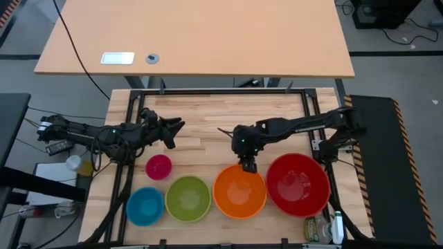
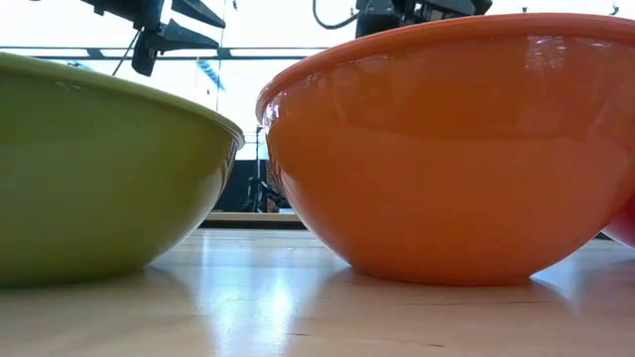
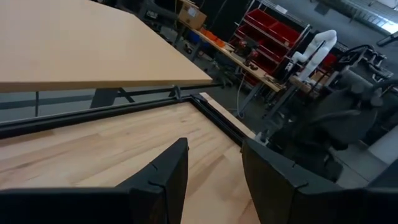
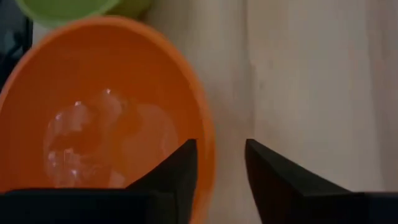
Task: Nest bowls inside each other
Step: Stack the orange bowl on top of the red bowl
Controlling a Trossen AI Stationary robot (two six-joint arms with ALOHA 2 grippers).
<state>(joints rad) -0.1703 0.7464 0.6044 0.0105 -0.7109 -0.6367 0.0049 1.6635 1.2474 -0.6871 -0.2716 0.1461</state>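
Note:
Five bowls stand upright on their bases on the wooden table. Along the near edge are the blue [image 1: 145, 205], lime green [image 1: 187, 198], orange [image 1: 239, 191] and red [image 1: 297, 183] bowls. The small pink one [image 1: 158, 167] sits just behind the blue and green ones. My right gripper [image 1: 247, 166] points steeply down over the orange bowl's far rim [image 4: 208, 143]. It is open [image 4: 221, 174], with one finger over the bowl's inside and one over the table outside. My left gripper [image 1: 174, 133] hangs open [image 3: 214, 180] and empty above the table, beyond the pink bowl.
Bare wood [image 1: 208, 131] lies between the two grippers and the table's far edge. A black frame rail [image 1: 208, 91] borders that far edge. Behind it stands a second tabletop [image 1: 194, 41]. Small items [image 1: 322, 228] sit at the near right corner beside the red bowl.

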